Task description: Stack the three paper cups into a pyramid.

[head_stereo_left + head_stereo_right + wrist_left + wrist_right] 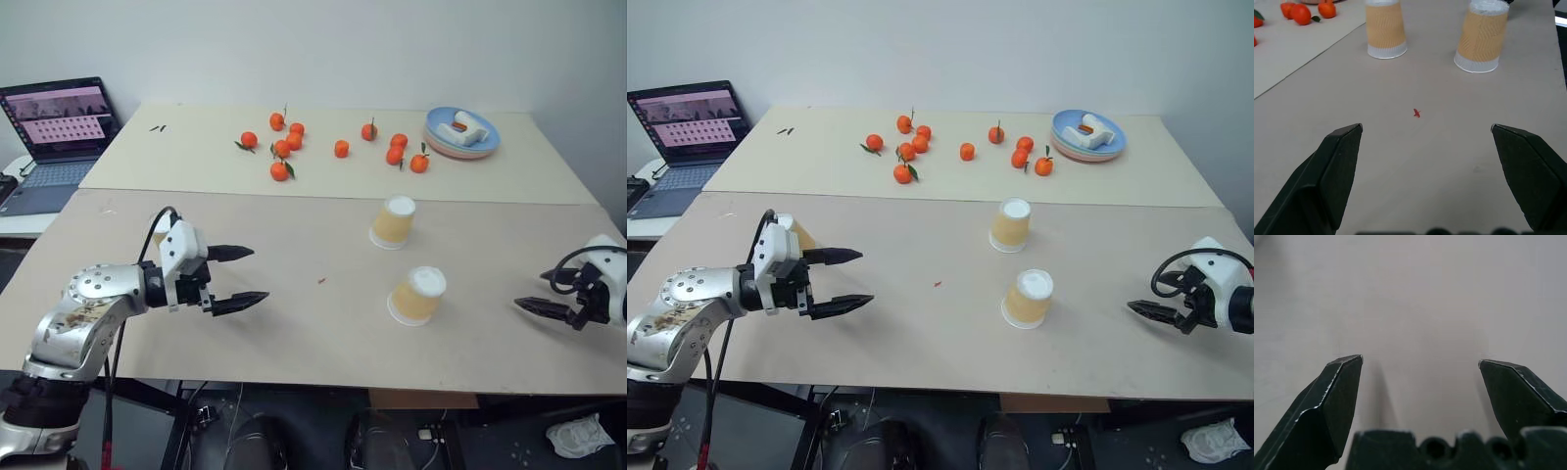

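Two upturned tan paper cups, far cup (393, 222) and near cup (417, 296), apart on beige table (323, 333), third tan cup (161, 229) behind left gripper (245, 275), jaws wide, empty, right gripper (1144, 310) likewise.

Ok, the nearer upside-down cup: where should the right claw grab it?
Grip the nearer cup across its tan side wall, mid-height, coming level from its right. It stands inverted, tapering upward, and the open right claw already faces it.

Even, bright indoor light, soft faint shadows, no glare, right wrist view blurred
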Robot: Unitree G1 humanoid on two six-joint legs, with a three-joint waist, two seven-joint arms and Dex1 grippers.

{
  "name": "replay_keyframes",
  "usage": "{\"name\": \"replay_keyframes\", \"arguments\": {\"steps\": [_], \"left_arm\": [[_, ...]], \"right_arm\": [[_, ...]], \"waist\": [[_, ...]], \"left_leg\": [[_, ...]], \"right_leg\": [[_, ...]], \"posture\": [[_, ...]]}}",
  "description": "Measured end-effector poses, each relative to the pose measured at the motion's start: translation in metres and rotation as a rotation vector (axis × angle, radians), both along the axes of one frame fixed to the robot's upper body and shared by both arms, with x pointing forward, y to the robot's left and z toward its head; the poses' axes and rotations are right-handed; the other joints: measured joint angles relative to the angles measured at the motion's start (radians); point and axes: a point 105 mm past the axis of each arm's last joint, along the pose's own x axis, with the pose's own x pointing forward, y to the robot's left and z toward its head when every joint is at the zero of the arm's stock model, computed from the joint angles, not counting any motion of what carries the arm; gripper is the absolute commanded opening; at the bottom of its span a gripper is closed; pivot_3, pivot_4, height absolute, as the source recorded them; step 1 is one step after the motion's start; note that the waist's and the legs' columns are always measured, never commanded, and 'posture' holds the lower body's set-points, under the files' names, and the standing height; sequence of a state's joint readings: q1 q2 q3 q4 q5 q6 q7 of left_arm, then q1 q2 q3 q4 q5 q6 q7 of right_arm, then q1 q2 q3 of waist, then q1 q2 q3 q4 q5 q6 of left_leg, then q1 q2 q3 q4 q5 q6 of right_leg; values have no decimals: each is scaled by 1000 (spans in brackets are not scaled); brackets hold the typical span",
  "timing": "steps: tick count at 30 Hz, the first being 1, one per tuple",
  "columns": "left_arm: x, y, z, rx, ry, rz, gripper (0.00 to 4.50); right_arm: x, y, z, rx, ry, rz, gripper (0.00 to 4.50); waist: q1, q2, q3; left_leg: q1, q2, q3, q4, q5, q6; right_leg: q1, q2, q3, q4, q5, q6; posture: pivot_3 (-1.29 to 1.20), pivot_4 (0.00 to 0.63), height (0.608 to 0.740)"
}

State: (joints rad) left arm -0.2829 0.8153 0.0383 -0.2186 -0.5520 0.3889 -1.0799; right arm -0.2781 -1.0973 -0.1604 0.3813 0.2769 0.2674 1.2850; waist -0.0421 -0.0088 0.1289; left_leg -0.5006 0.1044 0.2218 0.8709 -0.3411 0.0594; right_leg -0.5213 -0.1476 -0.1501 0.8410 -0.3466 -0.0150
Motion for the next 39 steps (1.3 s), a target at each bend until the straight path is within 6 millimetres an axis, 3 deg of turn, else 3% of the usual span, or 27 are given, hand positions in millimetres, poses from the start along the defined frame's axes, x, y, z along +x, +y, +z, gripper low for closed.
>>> {"name": "replay_keyframes", "arguments": {"steps": [5, 8, 18, 27, 38, 39], "left_arm": [[-3, -4, -3, 4, 12, -29, 4500], [-5, -4, -4, 12, 12, -34, 4500], [-3, -1, -4, 28, 8, -12, 4500], [0, -2, 1, 30, -7, -9, 4500], [3, 0, -1, 45, -5, 23, 4500], [3, 0, -1, 45, -6, 25, 4500]], "right_arm": [[6, 67, 16, 47, -25, 239, 4449], [7, 87, 13, 53, -26, 288, 4449], [1, 111, 15, 56, -5, 363, 4449], [0, 137, 40, 103, -67, 455, 4449], [2, 139, 33, 105, -49, 448, 4449], [3, 138, 33, 105, -47, 444, 4211]], "waist": [[3, 0, 1], [18, -1, 1], [31, -1, 2], [29, -1, 2], [29, -1, 2], [29, -1, 2]], "left_leg": [[0, 0, 0, -1, 0, 0], [-1, -1, -1, 0, 0, 0], [-2, -2, -1, 0, 0, 0], [-1, -2, -1, 0, 0, 0], [-1, -2, -1, 0, 0, 0], [-1, -2, -1, 0, 0, 0]], "right_leg": [[0, 0, -1, 0, 1, -2], [0, -1, -1, -1, 1, -2], [0, -1, -2, -1, 1, -2], [0, -1, -2, -1, 1, -2], [0, -1, -2, -1, 1, -2], [0, -1, -2, -1, 1, -2]], "posture": [[0, 150, 663], [0, 150, 663], [0, 150, 663], [0, 150, 663], [0, 150, 663], [0, 150, 663]]}}
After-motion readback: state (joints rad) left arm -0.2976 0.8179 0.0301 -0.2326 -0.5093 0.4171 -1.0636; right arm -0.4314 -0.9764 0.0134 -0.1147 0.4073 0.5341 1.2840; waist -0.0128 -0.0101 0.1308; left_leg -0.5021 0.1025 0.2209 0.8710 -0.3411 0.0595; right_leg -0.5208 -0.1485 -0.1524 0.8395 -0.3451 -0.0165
